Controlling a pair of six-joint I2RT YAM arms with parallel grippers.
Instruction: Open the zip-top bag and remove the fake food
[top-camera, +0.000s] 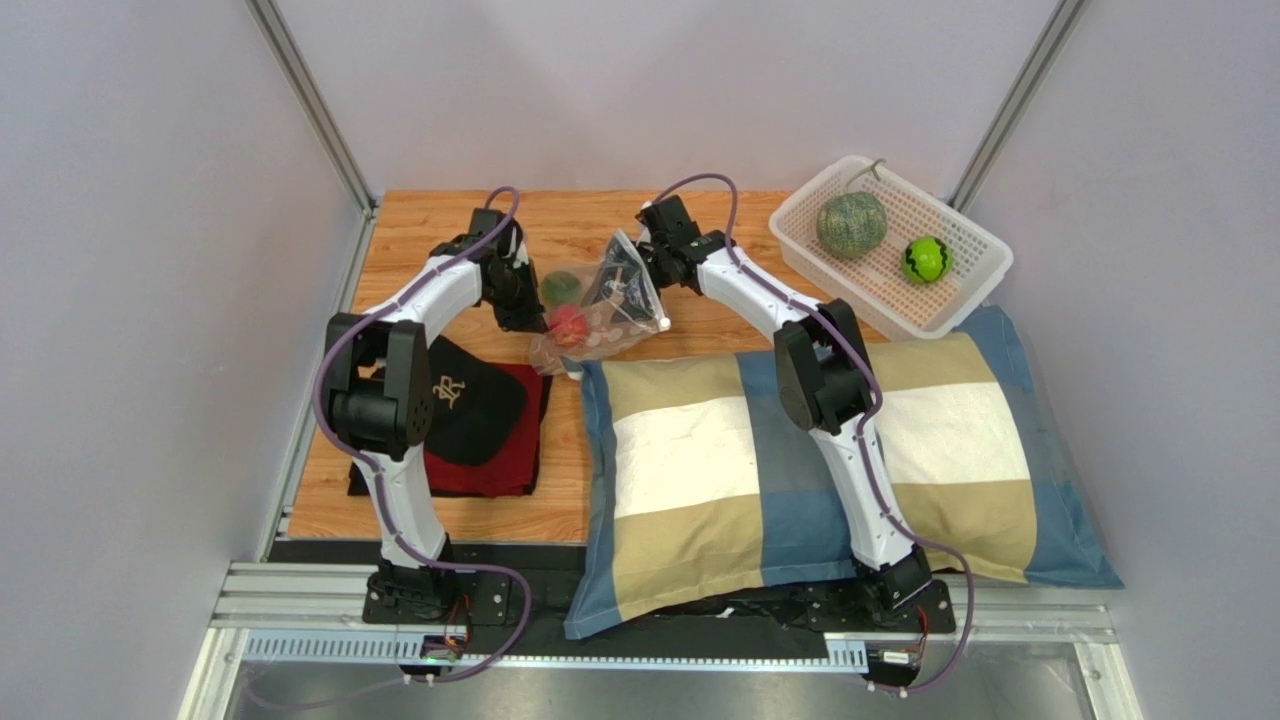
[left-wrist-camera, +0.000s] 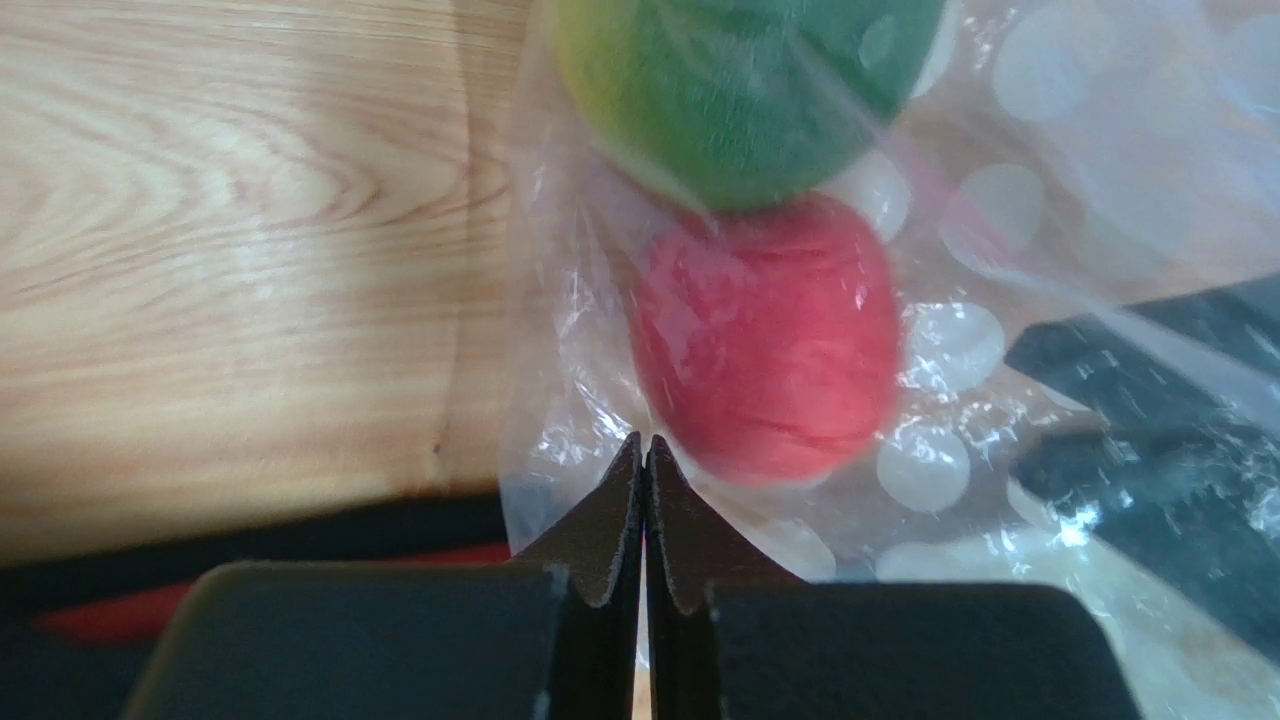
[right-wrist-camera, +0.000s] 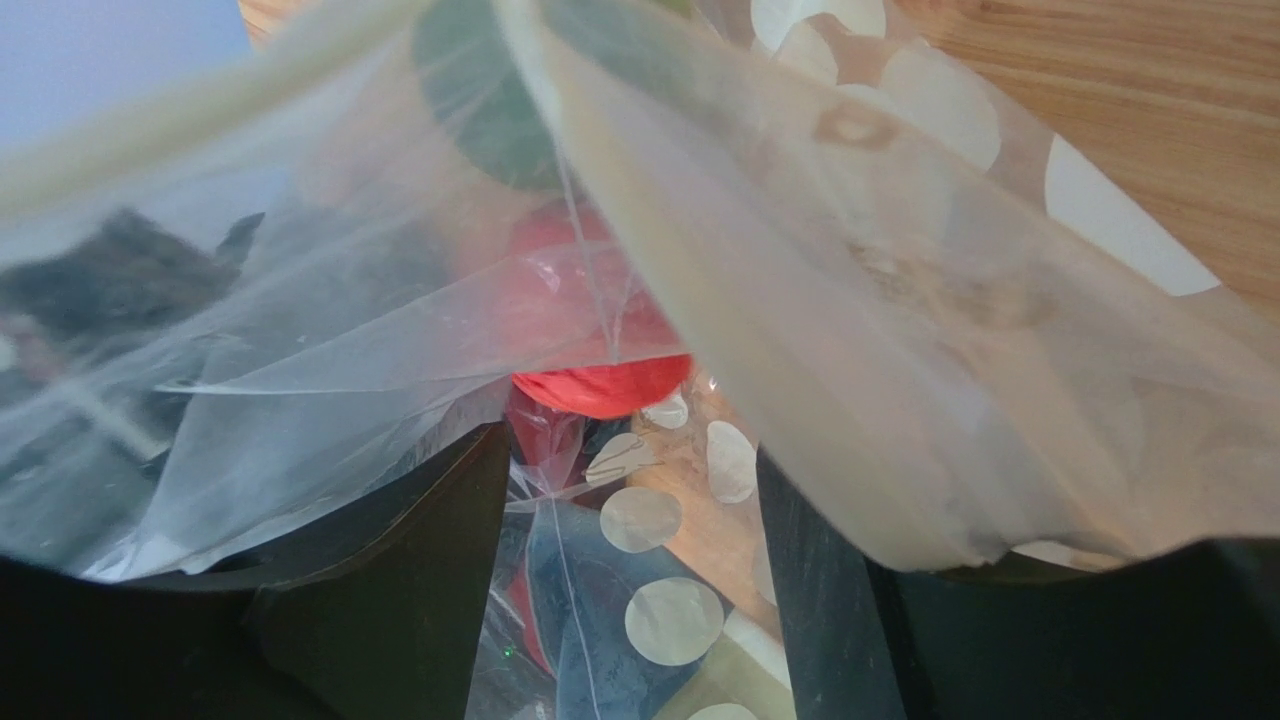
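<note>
Left gripper (left-wrist-camera: 646, 455) is pinching the zip-top bag (top-camera: 619, 293) edge, fingers pressed together. Right gripper (right-wrist-camera: 628, 465) is sitting spread, with film draping over it. Bag is resting on the table (top-camera: 421, 225) beside the pillow (top-camera: 812, 450), holding the red fruit (left-wrist-camera: 766, 338) and green ball (left-wrist-camera: 736, 90). Cap (top-camera: 466, 402) logo is a stylized R.

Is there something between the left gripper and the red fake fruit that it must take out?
Yes: the film of the zip-top bag. The left gripper is shut on the bag's edge beside the red fruit, which lies inside the plastic, next to a green piece. The right gripper has its fingers apart, with film between them. Nothing else visible blocks.
</note>
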